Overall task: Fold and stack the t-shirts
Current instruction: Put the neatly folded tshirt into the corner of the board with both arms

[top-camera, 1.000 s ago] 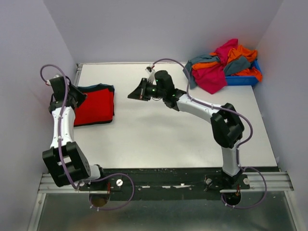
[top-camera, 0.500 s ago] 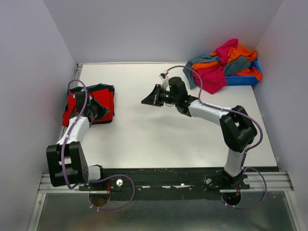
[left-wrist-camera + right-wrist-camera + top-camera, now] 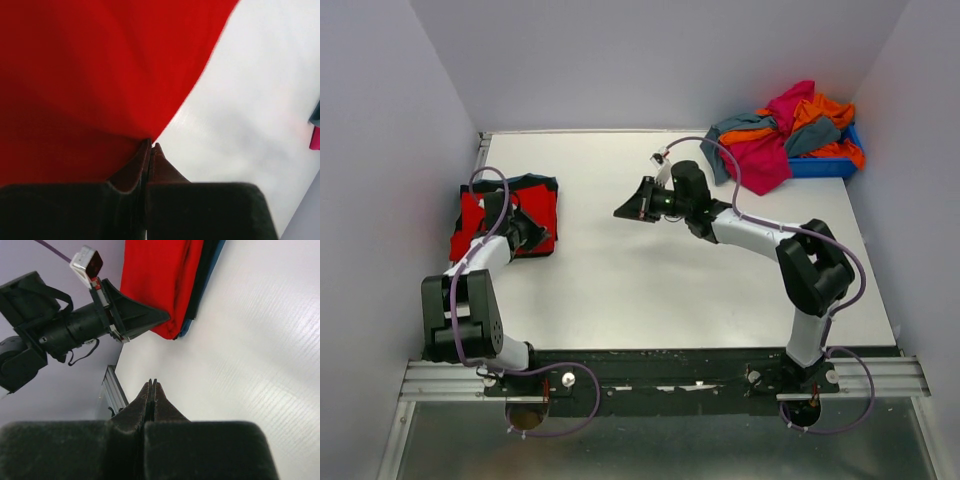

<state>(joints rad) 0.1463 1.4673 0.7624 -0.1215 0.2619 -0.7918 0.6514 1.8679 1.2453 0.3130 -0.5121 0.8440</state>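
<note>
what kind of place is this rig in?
Probably a lab test cell, not a home: a white table boxed in by plain walls, left arm and right arm bolted to a metal rail, and t-shirts heaped in a blue bin.

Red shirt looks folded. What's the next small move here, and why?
Probably open the left gripper and let go of the red shirt. The right gripper is shut, empty, over the table, while the red shirt lies folded at left under the shut left gripper, so letting go seems due.
</note>
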